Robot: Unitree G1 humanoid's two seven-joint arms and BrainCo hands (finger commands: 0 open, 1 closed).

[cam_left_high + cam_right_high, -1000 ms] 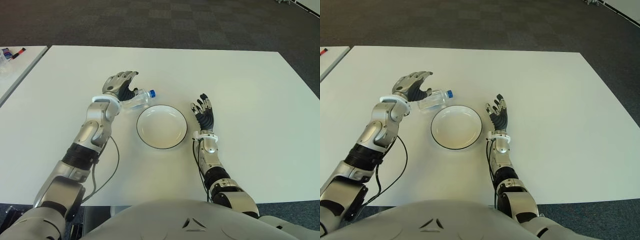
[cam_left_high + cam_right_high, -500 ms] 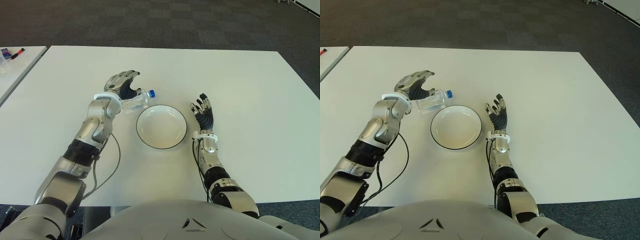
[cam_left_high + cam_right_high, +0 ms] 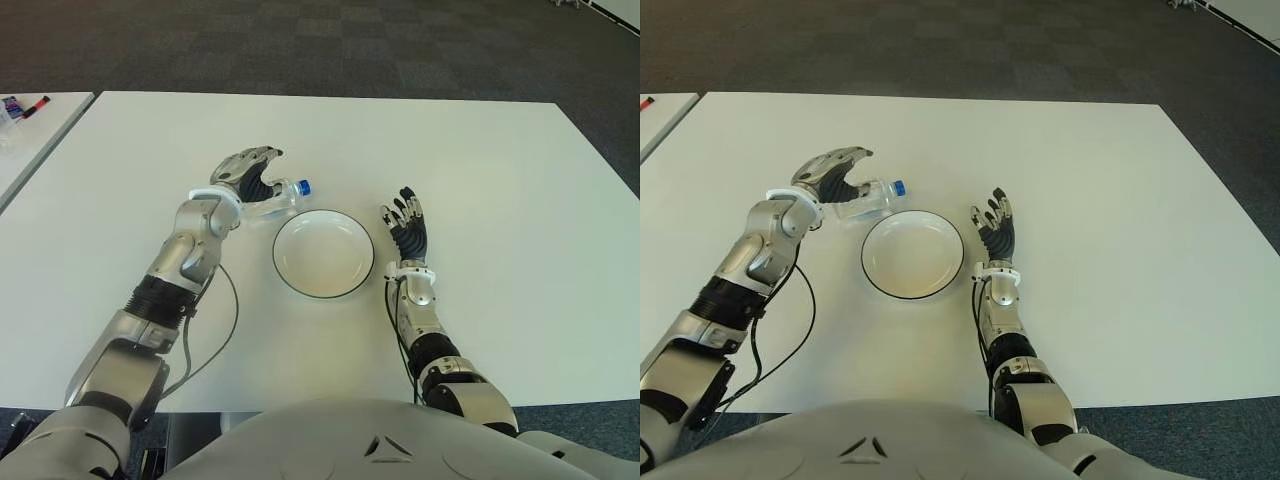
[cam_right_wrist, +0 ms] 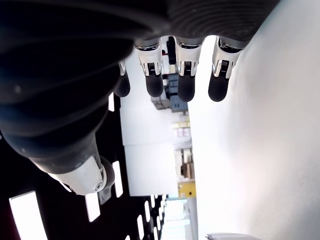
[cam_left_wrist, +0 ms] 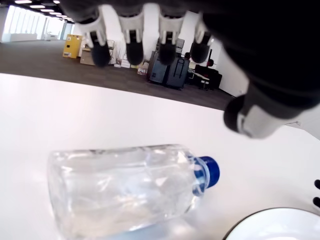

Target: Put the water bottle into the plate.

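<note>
my left hand point(image 3: 245, 172) hovers open over the lying water bottle point(image 3: 276, 198), empty, and a careless close could roll it off past the plate point(image 3: 323, 253).

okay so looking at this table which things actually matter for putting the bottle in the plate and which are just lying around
Part of the job:
- water bottle, lying on its side, not gripped
- plate, empty
- left hand, open above the bottle

Just lying about:
- markers on the side table
- right hand, open, idle right of the plate
</note>
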